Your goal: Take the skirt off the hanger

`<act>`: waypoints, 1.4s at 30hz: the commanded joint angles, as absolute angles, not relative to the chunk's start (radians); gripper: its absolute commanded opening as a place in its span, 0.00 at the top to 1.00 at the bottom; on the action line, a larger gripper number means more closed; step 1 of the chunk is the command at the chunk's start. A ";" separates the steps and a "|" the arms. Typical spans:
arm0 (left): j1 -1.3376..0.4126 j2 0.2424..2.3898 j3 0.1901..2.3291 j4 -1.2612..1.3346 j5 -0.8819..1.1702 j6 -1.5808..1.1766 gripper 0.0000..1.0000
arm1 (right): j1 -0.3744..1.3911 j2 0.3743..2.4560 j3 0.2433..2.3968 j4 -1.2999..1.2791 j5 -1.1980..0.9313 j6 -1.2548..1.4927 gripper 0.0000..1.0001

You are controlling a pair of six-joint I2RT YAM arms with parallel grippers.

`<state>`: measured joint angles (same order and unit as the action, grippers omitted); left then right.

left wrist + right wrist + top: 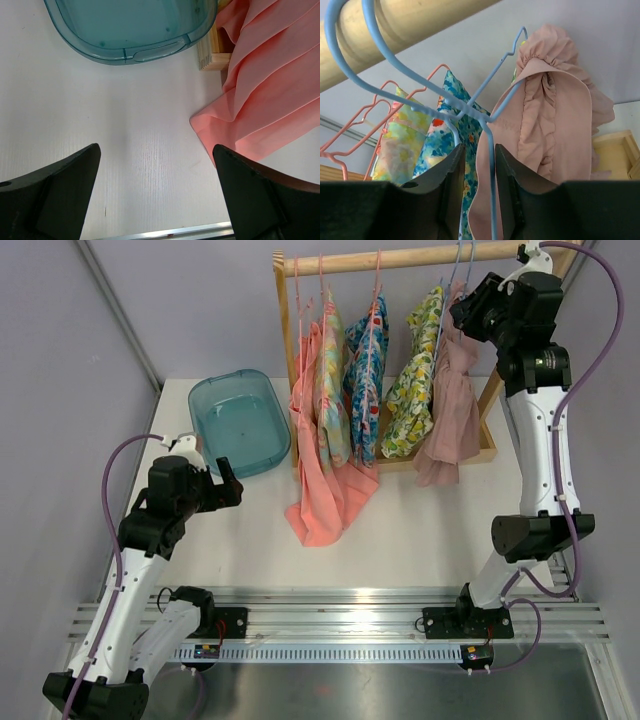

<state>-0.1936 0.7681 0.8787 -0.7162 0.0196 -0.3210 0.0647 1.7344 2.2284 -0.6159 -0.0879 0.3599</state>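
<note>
the right gripper (479, 155) is raised to the round wooden rail (395, 30), probably because the pale blue wire hanger (420, 82) must be steadied or unhooked before the dusty-pink ruffled skirt (545, 130) can slide off. its fingers sit nearly together either side of the hanger's wire stem; whether they truly pinch it i cannot tell. only the right wrist view shows that stem up close. the overhead view alone places the skirt at the rail's right end. the left gripper (155, 150) waits spread wide above the white table (125, 125), near the teal plastic tub (130, 25)
</note>
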 commanded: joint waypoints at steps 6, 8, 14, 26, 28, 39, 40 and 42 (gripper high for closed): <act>-0.196 0.773 0.887 -0.681 0.037 -0.307 0.01 | 0.069 1.807 2.335 -0.610 -0.075 0.356 0.67; -0.196 0.778 0.887 -0.684 0.037 -0.305 0.01 | 0.069 1.809 2.329 -0.607 -0.075 0.356 0.67; -0.196 0.781 0.887 -0.684 0.032 -0.307 0.01 | 0.067 1.815 2.321 -0.612 -0.066 0.348 0.90; -0.196 0.759 0.902 -0.673 0.008 -0.298 0.01 | 0.067 1.645 2.331 -0.577 0.035 0.298 1.00; -0.196 0.765 0.919 -0.683 0.005 -0.299 0.01 | 0.067 1.583 2.283 -0.539 0.055 0.290 1.00; -0.567 0.998 1.468 -0.770 -0.156 -0.328 0.01 | 0.067 1.250 1.919 -0.541 0.068 0.328 1.00; -0.648 1.027 1.549 -0.772 -0.166 -0.327 0.01 | 0.067 1.233 1.896 -0.548 0.058 0.339 1.00; -0.745 1.093 1.606 -0.755 -0.192 -0.318 0.01 | 0.068 1.189 1.826 -0.560 0.035 0.368 1.00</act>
<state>-0.6323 1.0225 1.5116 -0.7631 -0.1211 -0.3225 0.0647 1.1999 1.8954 -0.6178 0.0586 0.3298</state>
